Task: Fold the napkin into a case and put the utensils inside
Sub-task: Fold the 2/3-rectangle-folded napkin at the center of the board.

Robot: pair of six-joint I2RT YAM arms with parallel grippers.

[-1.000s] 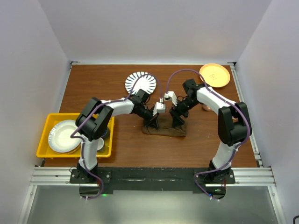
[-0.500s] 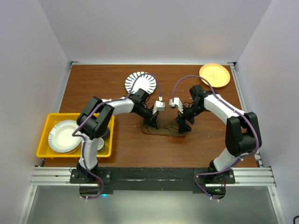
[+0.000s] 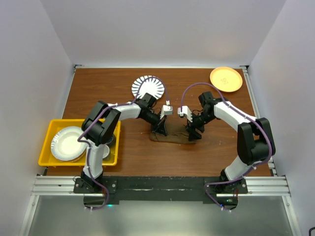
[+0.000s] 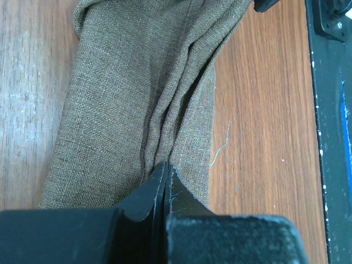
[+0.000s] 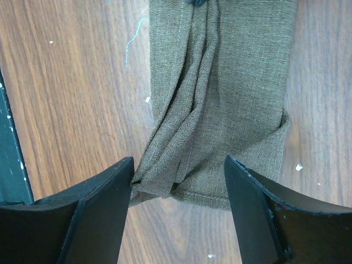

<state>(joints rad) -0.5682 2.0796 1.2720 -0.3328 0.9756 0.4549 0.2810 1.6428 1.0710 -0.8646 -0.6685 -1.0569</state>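
The olive-brown napkin (image 3: 173,139) lies on the wooden table as a narrow, creased strip between my two grippers. My left gripper (image 3: 161,131) stands on its left end. In the left wrist view the jaws are shut, and the folds of the napkin (image 4: 126,99) run together into the tips of the left gripper (image 4: 166,165). My right gripper (image 3: 193,132) is open at the other end. In the right wrist view the right gripper (image 5: 179,184) has one finger at each side of the napkin's (image 5: 231,82) hemmed end. The utensils are out of view.
A striped plate (image 3: 148,87) lies behind the left arm, and an orange plate (image 3: 226,78) sits at the back right. A yellow tray (image 3: 78,122) with white plates (image 3: 66,142) stands at the left edge. A loose thread (image 4: 220,151) lies beside the cloth.
My right gripper has moved rightward along the cloth to its right end, and its jaws have narrowed a little. The left gripper has stayed shut in place.
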